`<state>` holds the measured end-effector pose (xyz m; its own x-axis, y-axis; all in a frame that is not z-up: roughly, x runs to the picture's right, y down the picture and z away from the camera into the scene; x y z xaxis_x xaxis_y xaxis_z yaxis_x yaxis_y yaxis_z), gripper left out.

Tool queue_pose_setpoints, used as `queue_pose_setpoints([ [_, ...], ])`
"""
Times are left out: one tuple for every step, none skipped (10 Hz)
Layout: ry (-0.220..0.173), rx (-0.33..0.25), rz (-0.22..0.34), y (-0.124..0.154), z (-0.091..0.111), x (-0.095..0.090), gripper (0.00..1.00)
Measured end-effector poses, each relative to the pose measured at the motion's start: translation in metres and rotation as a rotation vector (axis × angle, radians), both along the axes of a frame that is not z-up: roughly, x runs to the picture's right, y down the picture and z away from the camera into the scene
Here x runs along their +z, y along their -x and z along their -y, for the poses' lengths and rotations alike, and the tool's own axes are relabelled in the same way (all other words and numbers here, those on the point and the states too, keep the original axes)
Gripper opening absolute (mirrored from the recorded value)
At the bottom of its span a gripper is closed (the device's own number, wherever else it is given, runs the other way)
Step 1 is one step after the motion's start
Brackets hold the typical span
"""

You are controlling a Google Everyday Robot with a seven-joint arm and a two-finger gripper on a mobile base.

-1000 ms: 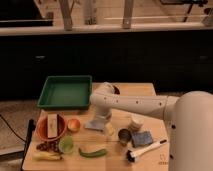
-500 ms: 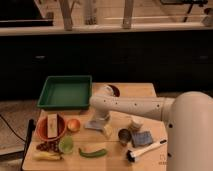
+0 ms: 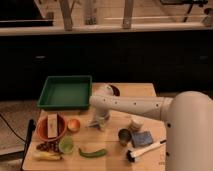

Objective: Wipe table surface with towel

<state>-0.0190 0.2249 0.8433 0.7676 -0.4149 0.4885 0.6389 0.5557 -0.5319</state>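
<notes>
Wiping looks barely begun: the gripper [image 3: 101,120] hangs low over the table surface [image 3: 112,142] by the green tray [image 3: 65,92], the towel [image 3: 102,121] bunched directly beneath it, grip state indiscernible, leaving nearly all the cluttered tabletop unwiped.

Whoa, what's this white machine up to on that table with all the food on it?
It is a robot arm reaching over the wooden table surface. Its gripper points down near the middle of the table, right at a small pale towel, apparently to wipe with it. Around it lie a green tray, an orange bowl, a green pepper, a blue sponge and a brush.
</notes>
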Motion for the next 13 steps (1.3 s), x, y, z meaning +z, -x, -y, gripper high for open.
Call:
queue_pose_setpoints([
  [0.001,-0.001,-0.006,-0.002,0.001,-0.001,0.12],
  [0.001,-0.001,-0.007,-0.002,0.001,-0.001,0.04],
  [0.002,-0.002,-0.008,-0.003,0.0,-0.001,0.0],
  [0.006,-0.003,-0.016,-0.004,0.0,-0.002,0.0],
  [0.011,-0.002,-0.03,-0.008,0.0,-0.004,0.0],
  [0.013,-0.001,-0.037,-0.009,0.0,-0.005,0.0],
  [0.013,-0.001,-0.047,-0.011,0.0,-0.007,0.0],
  [0.013,0.0,-0.055,-0.012,0.0,-0.008,0.0],
  [0.006,0.004,-0.068,-0.016,0.002,-0.009,0.0],
  [-0.005,0.01,-0.084,-0.023,0.004,-0.01,0.0],
  [-0.013,0.018,-0.094,-0.028,0.007,-0.01,0.0],
  [-0.023,0.023,-0.102,-0.032,0.01,-0.008,0.0],
  [-0.035,0.029,-0.109,-0.036,0.017,-0.005,0.0],
])
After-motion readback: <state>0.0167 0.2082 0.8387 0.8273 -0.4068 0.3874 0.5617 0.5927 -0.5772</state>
